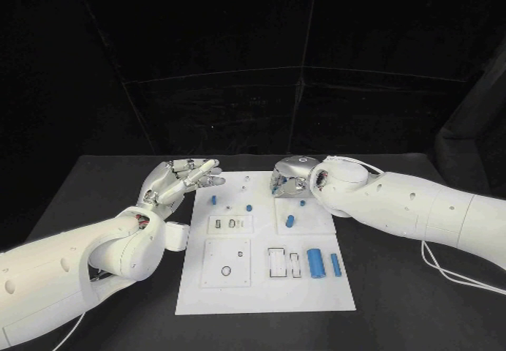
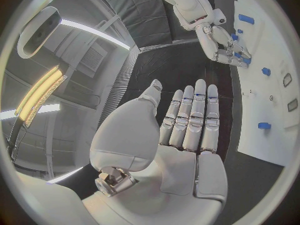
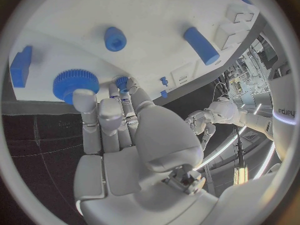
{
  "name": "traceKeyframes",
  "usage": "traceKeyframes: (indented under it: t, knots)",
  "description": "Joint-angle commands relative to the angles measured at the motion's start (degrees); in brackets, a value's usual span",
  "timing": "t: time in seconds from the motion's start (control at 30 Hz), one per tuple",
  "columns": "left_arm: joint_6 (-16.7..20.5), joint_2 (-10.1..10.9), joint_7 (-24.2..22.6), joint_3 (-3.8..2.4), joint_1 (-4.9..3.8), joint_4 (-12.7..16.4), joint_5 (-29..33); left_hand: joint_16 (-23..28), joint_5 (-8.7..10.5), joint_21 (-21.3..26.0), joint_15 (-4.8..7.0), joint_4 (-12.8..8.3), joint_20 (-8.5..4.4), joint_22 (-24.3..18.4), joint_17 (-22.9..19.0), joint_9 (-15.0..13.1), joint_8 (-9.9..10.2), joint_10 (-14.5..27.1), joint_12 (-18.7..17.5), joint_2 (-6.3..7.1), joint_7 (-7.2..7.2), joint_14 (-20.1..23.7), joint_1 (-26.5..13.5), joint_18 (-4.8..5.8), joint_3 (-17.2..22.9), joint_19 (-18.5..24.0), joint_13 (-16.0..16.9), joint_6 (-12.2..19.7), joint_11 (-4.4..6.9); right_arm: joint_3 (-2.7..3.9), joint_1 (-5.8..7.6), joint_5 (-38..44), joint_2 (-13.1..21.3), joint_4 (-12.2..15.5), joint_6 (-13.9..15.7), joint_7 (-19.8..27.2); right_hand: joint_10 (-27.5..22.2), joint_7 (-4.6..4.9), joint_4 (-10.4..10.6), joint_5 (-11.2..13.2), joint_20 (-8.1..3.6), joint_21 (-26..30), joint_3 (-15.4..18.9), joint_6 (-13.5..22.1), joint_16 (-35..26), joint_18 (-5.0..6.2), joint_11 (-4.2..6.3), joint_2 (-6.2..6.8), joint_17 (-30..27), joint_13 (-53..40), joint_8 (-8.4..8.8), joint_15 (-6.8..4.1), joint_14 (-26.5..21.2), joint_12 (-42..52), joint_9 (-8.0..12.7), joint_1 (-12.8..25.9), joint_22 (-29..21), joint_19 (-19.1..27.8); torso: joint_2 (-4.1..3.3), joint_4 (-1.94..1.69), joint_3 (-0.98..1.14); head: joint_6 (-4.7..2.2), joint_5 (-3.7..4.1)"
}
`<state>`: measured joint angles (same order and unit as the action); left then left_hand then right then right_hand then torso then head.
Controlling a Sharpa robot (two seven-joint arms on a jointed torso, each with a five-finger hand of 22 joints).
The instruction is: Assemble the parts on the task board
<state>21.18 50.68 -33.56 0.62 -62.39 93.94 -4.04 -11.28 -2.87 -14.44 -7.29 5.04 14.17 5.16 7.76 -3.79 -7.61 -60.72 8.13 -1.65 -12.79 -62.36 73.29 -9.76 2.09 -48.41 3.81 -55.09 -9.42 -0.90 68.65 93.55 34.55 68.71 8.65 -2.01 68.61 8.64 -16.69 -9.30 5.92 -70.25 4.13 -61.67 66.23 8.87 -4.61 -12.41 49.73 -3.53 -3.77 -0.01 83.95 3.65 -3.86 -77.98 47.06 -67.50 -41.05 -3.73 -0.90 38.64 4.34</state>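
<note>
The white task board [image 1: 264, 289] lies in the middle of the table. My right hand [image 1: 293, 178] reaches down over the board's far part. In the right wrist view its fingertips [image 3: 84, 96] touch a blue gear [image 3: 70, 83] standing on the board [image 3: 156, 15]. A small blue part [image 3: 122, 81] sits between the thumb tip and the other fingertips; whether it is pinched I cannot tell. My left hand [image 1: 185, 179] hovers at the board's far left corner, fingers straight and holding nothing [image 2: 187, 125].
Loose blue parts lie on the board: a thick cylinder [image 1: 314, 262] and a slim one [image 1: 336, 265] at the near right, and small pieces [image 1: 212, 198] [image 1: 248, 208] [image 1: 289, 219] farther back. Rectangular slots [image 1: 276, 262] open near them.
</note>
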Motion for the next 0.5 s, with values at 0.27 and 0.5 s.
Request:
traceKeyframes:
  t: [0.27, 0.5]
  knots:
    - [-0.8, 0.1, 0.1, -0.05, -0.12, -0.1, -0.4, 0.3, -0.03, 0.4, -0.07, -0.4, -0.05, -0.1, 0.0, 0.1, 0.2, -0.3, -0.4, -0.34, -0.22, -0.3, -0.2, -0.85, 0.0, -0.5, -0.1, -0.2, -0.31, 0.0, -0.08, -0.6, 0.4, 1.5, 6.9, 2.0, 1.3, 0.02, 0.0, 0.0, -0.19, -2.1, -5.0, -1.4, 2.1, -1.15, 0.11, 0.78, 1.4, -0.1, -0.07, -0.36, 0.9, -0.1, -0.1, -1.2, 2.3, -0.1, -0.27, 0.1, 0.19, -0.08, -0.34]
    - [-0.9, 0.2, 0.2, -0.05, -0.14, -0.1, -0.4, 0.5, -0.03, 0.5, -0.1, -0.4, -0.03, -0.2, 0.0, 0.1, 0.3, -0.3, -0.5, -0.34, -0.24, -0.2, -0.2, -0.85, -0.1, -0.6, -0.1, -0.2, -0.34, 1.17, 0.28, -1.3, -0.3, 1.4, 12.4, 2.5, 1.2, 0.17, 0.0, 0.4, 0.05, -3.1, -10.1, -1.3, 3.0, -1.16, -0.07, 3.05, 1.4, -0.1, 0.1, -0.17, 0.5, -0.1, 0.0, -0.1, 3.0, 0.6, -0.36, -0.03, 0.15, -0.4, -0.45]
